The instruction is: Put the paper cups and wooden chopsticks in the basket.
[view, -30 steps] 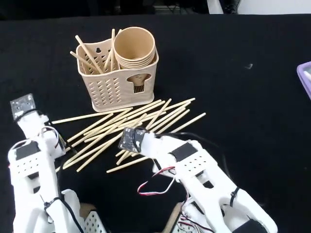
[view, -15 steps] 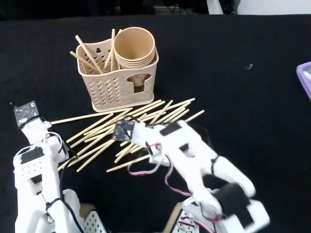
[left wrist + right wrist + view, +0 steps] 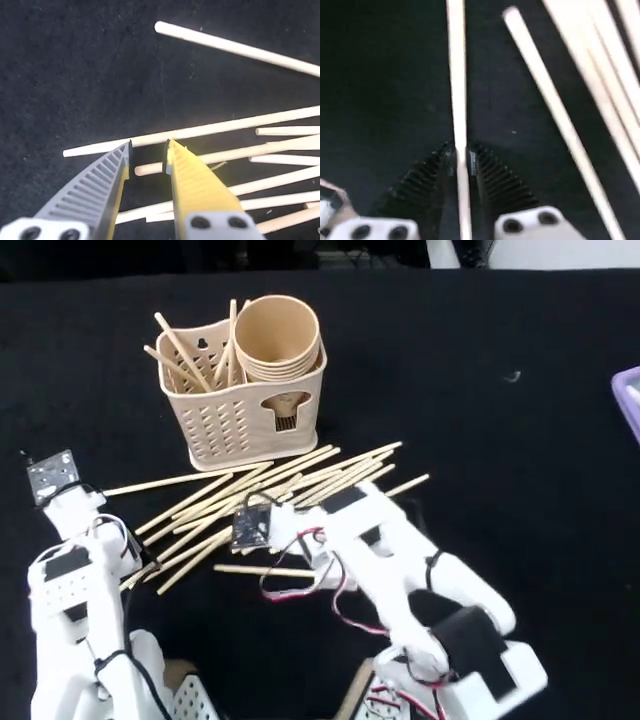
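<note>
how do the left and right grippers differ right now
The left gripper has its jaws apart above loose chopsticks; the right gripper has its jaws shut on one chopstick. The left's jaws are grey and yellow; the right's are both black. Both point down at the black table.

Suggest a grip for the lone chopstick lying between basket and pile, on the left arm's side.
Take the chopstick on the half nearer the left arm, coming straight down with the left tool closing across its width. It lies flat, with bare table either side there; its other end runs into the pile.
</note>
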Robot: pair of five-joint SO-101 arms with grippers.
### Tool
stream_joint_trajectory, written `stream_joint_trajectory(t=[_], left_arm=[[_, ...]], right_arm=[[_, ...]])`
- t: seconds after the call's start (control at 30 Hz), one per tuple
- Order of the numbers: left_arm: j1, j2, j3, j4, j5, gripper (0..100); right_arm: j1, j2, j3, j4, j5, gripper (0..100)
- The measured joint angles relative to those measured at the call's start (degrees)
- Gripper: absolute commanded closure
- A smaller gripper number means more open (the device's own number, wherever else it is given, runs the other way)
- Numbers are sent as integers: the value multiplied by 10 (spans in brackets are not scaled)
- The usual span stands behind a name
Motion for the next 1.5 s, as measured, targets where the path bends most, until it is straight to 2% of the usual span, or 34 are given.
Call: stream_joint_trajectory(t=[0.13,0.27,0.4,0.47,0.53,0.6,0.7,0.77,0.9,1.0,1.07,1.23,1.5], left_arm=[[0,0,1,-5,0,870],[0,0,1,-6,0,870],[0,0,1,-6,0,870],[0,0,1,-6,0,870],[0,0,1,-6,0,870],[0,0,1,-6,0,870],[0,0,1,-6,0,870],[0,0,1,-6,0,870],[0,0,1,-6,0,870],[0,0,1,-6,0,869],[0,0,1,-6,0,869],[0,0,1,-6,0,869],[0,0,1,-6,0,870]], right_arm=[[-42,-42,10,12,-41,988],[-47,-73,11,13,-58,987],[-12,-89,11,16,-58,982],[18,-89,8,25,-28,973],[47,-89,-10,38,11,914],[76,-89,-27,47,37,814],[106,-89,-40,46,49,685],[112,-89,-40,41,51,635],[109,-89,-37,41,52,583],[75,-89,-19,34,50,549],[57,-89,-18,11,24,533],[31,-89,-18,-55,-40,531],[6,19,-19,-93,-51,533]])
